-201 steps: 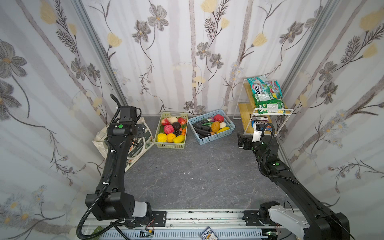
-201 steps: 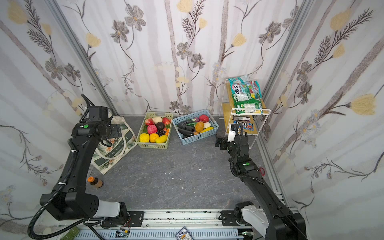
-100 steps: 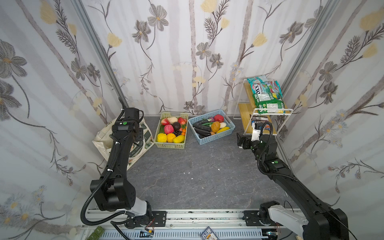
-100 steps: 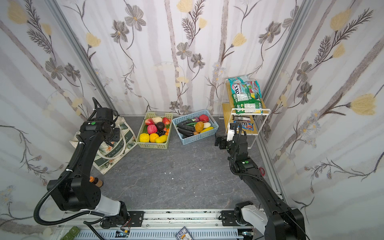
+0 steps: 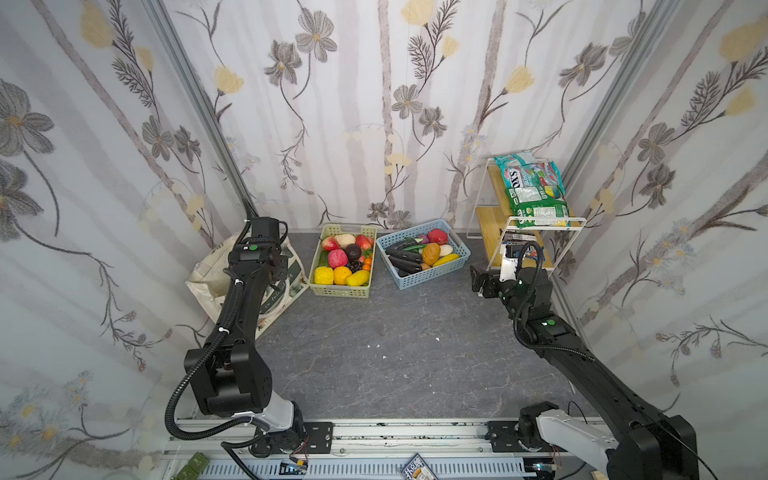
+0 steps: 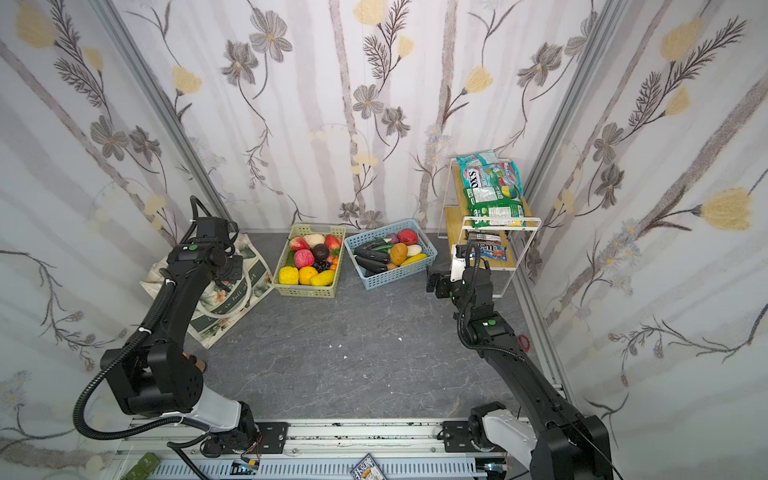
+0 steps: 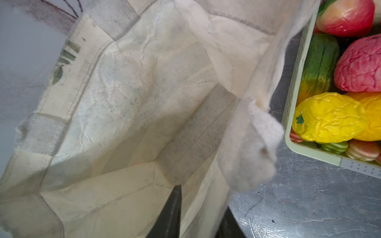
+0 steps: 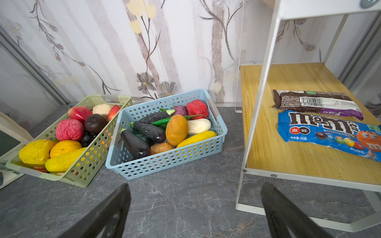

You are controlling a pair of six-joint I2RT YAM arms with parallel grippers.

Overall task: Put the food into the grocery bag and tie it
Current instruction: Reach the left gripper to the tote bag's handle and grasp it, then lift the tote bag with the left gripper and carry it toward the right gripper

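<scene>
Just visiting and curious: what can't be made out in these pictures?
- Left hand: the left wrist view's edge cuts its fingers, so whether they pinch the grocery bag is unclear; in both top views its arm hides them.
- Green basket: in a top view, upper fruit buries what lies beneath.
- Upper snack packets: print too small in a top view.

We see bright, even overhead light in both top views. The arms (image 5: 241, 299) cast only faint, soft shadows on the grey tabletop (image 5: 374, 353), and the straight corner post (image 5: 195, 95) bows slightly toward the frame edge. In the left wrist view the grocery bag (image 7: 123, 92) is sharp inside, its near strap (image 7: 253, 148) blurred. The right end effector (image 8: 195, 186) looks soft; the snack packets (image 8: 329, 131) glint mildly.
</scene>
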